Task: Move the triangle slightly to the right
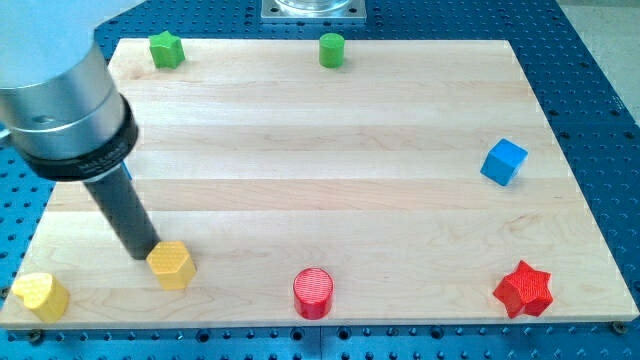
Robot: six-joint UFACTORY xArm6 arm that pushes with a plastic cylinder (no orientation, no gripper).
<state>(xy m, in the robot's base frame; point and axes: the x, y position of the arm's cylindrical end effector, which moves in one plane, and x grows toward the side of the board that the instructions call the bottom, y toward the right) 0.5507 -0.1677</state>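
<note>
My tip stands near the view's bottom left, right beside the upper left side of a yellow hexagon block. I cannot tell if they touch. No triangle shows clearly. A small sliver of blue shows at the right edge of the arm's grey body; its shape is hidden behind the arm. A yellow block, rounded in shape, lies at the board's bottom left corner.
On the wooden board are a green star at top left, a green cylinder at top centre, a blue cube at right, a red cylinder at bottom centre and a red star at bottom right.
</note>
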